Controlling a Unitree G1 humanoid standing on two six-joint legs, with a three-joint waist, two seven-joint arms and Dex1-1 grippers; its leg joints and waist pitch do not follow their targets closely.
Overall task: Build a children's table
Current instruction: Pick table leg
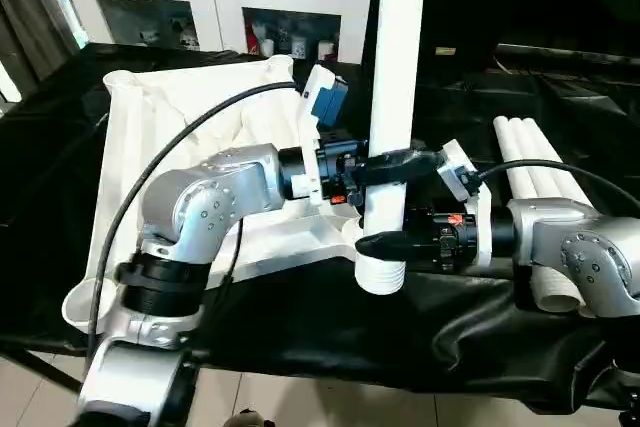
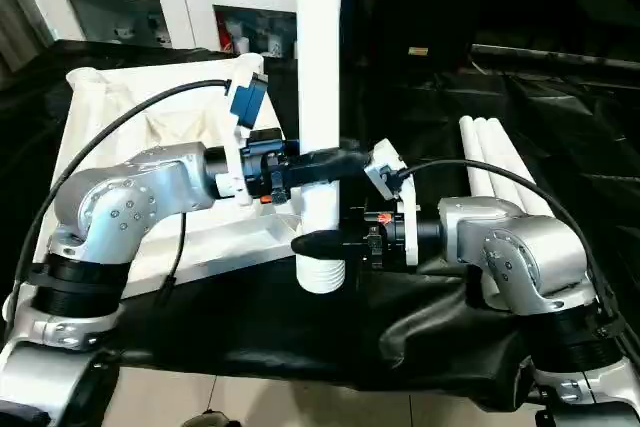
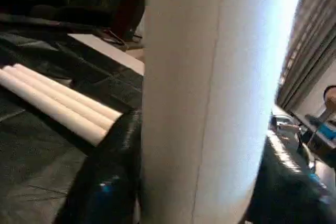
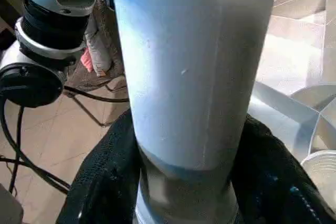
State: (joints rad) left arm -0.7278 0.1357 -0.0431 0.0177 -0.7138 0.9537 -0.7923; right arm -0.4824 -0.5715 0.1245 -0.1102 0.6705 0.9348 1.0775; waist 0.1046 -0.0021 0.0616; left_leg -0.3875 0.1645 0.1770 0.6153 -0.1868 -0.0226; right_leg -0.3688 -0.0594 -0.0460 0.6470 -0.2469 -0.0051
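I hold one white table leg (image 1: 398, 47) upright with both grippers. My left gripper (image 1: 395, 164) is shut on it from the left, higher up. My right gripper (image 1: 385, 245) is shut on it from the right, just above the threaded end (image 1: 381, 278). In the wrist views, black fingers (image 3: 113, 182) (image 4: 105, 182) press against both sides of the tube. The white table top (image 1: 180, 107) lies ribbed side up on the black drape behind my left arm. The leg's threaded end hangs by the top's near right corner, where a round socket (image 4: 320, 166) shows.
Three more white legs (image 1: 530, 162) lie side by side on the black drape (image 1: 330, 332) to the right, behind my right arm. A white cabinet (image 1: 200, 7) with glass doors stands at the back. The work table's front edge runs close under my forearms.
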